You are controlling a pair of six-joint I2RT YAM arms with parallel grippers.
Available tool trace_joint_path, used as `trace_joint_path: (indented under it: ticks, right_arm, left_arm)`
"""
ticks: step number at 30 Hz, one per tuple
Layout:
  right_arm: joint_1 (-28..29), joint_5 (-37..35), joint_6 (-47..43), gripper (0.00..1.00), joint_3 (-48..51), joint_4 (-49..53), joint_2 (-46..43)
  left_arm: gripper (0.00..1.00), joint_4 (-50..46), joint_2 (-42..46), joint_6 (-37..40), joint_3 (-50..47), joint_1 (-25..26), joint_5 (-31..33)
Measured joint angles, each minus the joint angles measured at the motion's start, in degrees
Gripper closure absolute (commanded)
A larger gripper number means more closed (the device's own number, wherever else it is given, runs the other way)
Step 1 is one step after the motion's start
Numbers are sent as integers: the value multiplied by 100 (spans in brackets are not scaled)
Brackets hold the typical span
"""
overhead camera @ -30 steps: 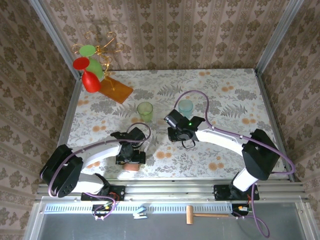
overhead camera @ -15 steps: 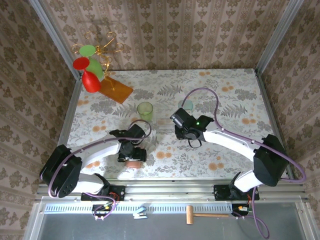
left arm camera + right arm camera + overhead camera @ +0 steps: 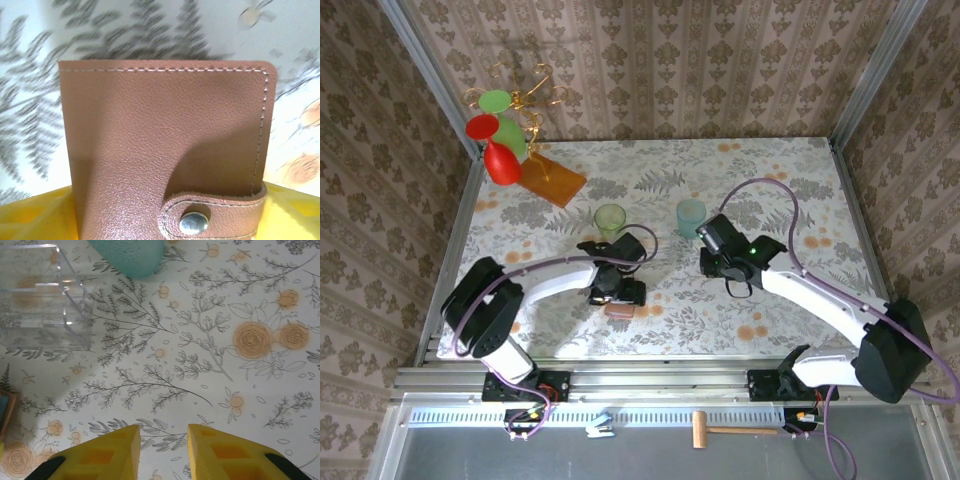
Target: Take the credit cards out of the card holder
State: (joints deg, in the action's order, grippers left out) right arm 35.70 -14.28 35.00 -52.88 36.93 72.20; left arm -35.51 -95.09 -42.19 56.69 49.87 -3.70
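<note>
Left gripper (image 3: 617,297): clamped on the card holder (image 3: 165,140); yellow fingers (image 3: 30,215) flank its lower edge in the wrist view.
Right gripper (image 3: 163,432): empty, jaws a narrow gap apart, above the floral table (image 3: 250,300), at about 5 o'clock of the teal cup (image 3: 691,214).
Holder position: mid-table towards the near edge, at 6 o'clock of the green cup (image 3: 610,218), folded shut.
Closure: a strap (image 3: 220,207) wraps round at 5 o'clock of the cover, fastened by a metal snap (image 3: 194,223).
Credit cards: probably inside; the shut cover hides them.
Handling: likely light. Grained leather should grip well, but the soft panel may bow if pinched mid-face. The stitched border looks firmer.
Where to hold: one gripper on the stitched edge, the other on the strap's tip to pop the snap.
Cards, once exposed: probably thin, stiff and slick; pinch an exposed edge and draw straight out.
</note>
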Motion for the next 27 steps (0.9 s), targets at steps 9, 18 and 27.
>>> trace_joint_path:
  ticks: [9, 18, 27]
  right_arm:
    - [-199, 118, -166, 69, 251, 72, -396]
    - [-208, 317, -179, 68, 374, 83, -516]
    - [-177, 796, -28, 65, 398, 42, -507]
  left_arm:
    - [16, 96, -758, -308, 730, 229, -20]
    - [9, 205, -763, -505, 745, 293, -109]
    - [8, 645, -210, -713, 282, 372, -511]
